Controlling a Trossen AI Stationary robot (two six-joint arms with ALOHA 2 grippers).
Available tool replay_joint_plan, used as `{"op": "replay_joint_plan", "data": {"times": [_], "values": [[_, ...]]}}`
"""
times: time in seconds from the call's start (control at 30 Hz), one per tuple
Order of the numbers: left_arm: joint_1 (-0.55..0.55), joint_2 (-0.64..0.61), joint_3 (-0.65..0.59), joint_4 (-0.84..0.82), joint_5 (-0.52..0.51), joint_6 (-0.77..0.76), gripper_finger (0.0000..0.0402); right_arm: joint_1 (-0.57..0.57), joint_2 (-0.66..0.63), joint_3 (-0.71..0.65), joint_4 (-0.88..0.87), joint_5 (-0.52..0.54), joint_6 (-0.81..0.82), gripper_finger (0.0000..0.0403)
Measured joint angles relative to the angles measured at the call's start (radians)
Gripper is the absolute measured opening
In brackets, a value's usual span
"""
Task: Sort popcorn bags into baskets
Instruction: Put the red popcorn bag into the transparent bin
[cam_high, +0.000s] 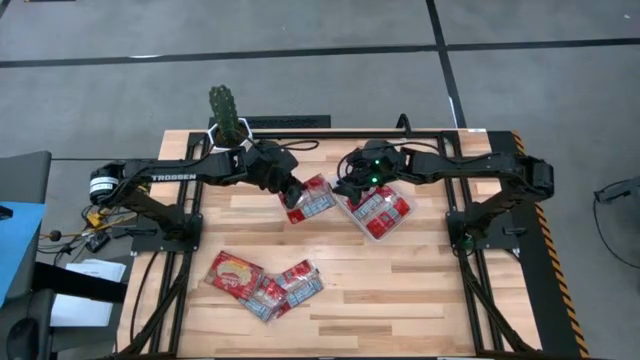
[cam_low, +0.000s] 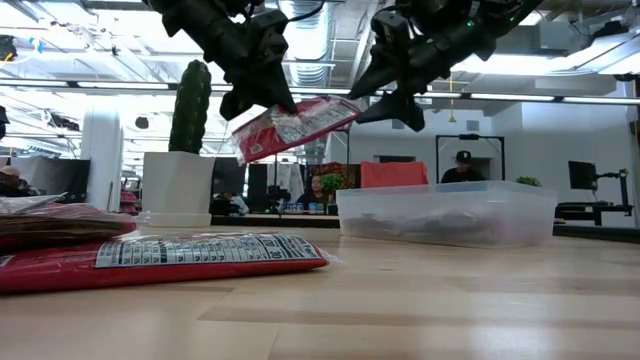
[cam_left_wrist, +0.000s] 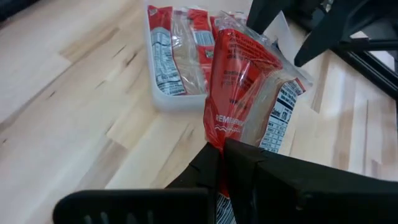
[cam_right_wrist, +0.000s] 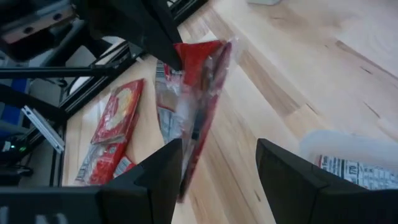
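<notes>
A: Looking from above: the left gripper pinches a popcorn bag beside the clear basket, which holds some bags; several bags wait near the table's front.

B: Low view: it hangs midair (a handover, probably). The right gripper, fingers spread, holds nothing.

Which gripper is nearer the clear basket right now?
Right. The right gripper hangs open at the clear basket's rim; the left gripper holds a popcorn bag raised beside it.

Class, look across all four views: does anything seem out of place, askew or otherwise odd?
Nothing is spilled or damaged. One bag hangs tilted in the air, pinched at one end by the left gripper, beside the tray. The right gripper is open next to it.
</notes>
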Motion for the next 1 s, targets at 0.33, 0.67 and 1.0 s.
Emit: {"op": "replay_joint_plan", "data": {"times": [0.33,0.67,1.0], "values": [[0.0,0.0,0.0,0.056,-0.007,-0.002,0.0,0.006,0.0,0.0,0.038,-0.001,0.001,0.0228],[0.0,0.0,0.0,0.102,-0.003,-0.01,0.0,0.006,0.0,0.0,0.037,0.001,-0.017,0.0218],[-0.006,0.0,0.0,0.135,0.027,-0.012,0.0,0.006,-0.001,0.0,0.037,-0.03,-0.057,0.0134]]}}
